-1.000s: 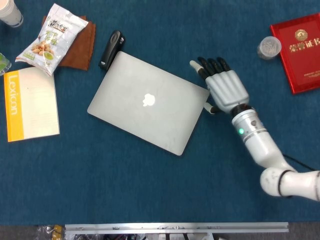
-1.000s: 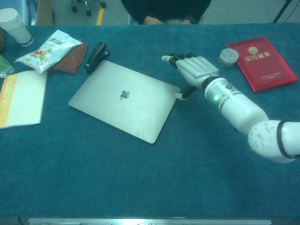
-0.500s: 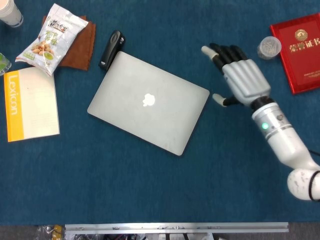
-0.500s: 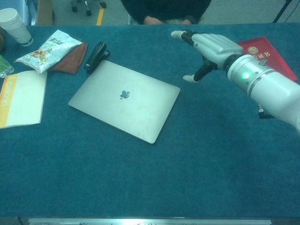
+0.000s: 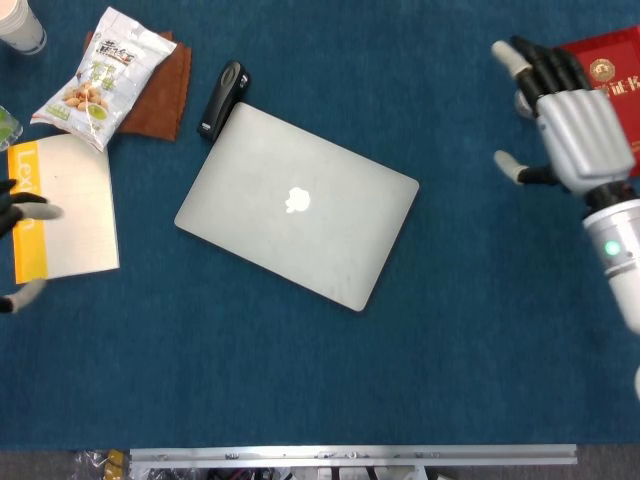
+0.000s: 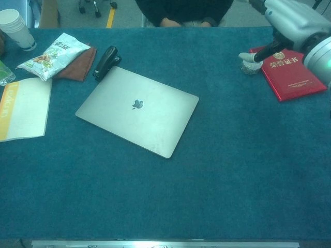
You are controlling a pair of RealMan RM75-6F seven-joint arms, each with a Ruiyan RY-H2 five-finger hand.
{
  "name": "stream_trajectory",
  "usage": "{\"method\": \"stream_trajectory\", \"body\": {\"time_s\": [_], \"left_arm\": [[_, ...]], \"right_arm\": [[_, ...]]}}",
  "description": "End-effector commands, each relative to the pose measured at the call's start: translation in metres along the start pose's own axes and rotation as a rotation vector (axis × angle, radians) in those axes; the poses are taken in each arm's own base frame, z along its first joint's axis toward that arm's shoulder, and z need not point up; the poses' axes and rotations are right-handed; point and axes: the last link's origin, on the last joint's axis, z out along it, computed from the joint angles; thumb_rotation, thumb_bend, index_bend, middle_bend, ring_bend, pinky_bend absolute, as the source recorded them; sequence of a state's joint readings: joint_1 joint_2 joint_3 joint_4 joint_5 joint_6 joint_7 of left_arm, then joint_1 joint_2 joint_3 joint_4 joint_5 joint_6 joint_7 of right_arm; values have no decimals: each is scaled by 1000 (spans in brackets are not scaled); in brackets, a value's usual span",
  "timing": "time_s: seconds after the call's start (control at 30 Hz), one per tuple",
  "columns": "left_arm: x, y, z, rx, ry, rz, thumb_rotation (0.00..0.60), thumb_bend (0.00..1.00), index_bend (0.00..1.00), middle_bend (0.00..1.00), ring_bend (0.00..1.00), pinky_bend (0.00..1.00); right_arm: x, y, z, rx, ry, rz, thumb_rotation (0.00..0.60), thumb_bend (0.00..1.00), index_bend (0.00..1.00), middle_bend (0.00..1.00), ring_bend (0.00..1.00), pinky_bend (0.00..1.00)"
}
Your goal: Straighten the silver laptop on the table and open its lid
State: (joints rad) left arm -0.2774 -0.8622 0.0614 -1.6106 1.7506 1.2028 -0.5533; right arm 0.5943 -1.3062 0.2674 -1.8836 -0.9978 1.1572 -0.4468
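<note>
While the right hand [image 5: 572, 130] hung spread and empty, silver laptop [image 5: 297, 204] lay shut and askew well left of it, left hand's fingertips [image 5: 20, 213] barely visible, grip unclear.

One silver laptop [image 5: 297, 205] at the centre of the table [image 5: 450, 350]; one black stapler [image 5: 221, 97] at its 11 o'clock; one snack bag [image 5: 104, 75], one brown cloth [image 5: 165, 92] and one yellow-spined book [image 5: 62, 207] toward 9 o'clock; one red booklet [image 6: 288, 67] and one small clear jar [image 6: 250, 64] toward 2 o'clock; one stack of paper cups [image 6: 16, 28] far at 10 o'clock; two hands, right hand [image 5: 570, 130] and left hand [image 5: 12, 245]
</note>
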Motion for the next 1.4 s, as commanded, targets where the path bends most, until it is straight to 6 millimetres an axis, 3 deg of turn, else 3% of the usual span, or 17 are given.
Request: {"method": "stream_trajectory", "body": {"time_s": [0.03, 0.1, 0.2, 0.33, 0.57, 0.8, 1.4], "left_arm": [[-7, 17, 23, -34, -108, -36, 592, 277, 261, 199, 69, 0], [-10, 22, 33, -35, -147, -45, 539, 277, 261, 192, 69, 0], [-17, 29, 49, -33, -196, -41, 375, 278, 261, 171, 68, 0], [-25, 36, 69, -22, -235, -13, 264, 278, 261, 155, 66, 0], [-39, 38, 99, 33, -264, 55, 231, 277, 261, 124, 24, 0], [-53, 39, 124, 97, -268, 69, 158, 277, 254, 68, 0, 0], [-79, 35, 159, 194, -249, 57, 134, 277, 254, 39, 0, 0]], "right_arm": [[7, 6, -6, -7, 17, 2, 600, 204, 0, 7, 0, 19], [10, 10, -10, -10, 27, 4, 600, 203, 0, 7, 0, 19], [15, 16, -16, -15, 44, 7, 600, 204, 0, 7, 0, 19], [21, 24, -25, -22, 59, 12, 600, 203, 0, 7, 0, 19], [27, 34, -34, -29, 77, 16, 600, 204, 0, 7, 0, 19], [30, 36, -41, -9, 89, 15, 600, 203, 0, 7, 0, 19], [33, 45, -48, -22, 104, 26, 600, 203, 0, 7, 0, 19]]}}
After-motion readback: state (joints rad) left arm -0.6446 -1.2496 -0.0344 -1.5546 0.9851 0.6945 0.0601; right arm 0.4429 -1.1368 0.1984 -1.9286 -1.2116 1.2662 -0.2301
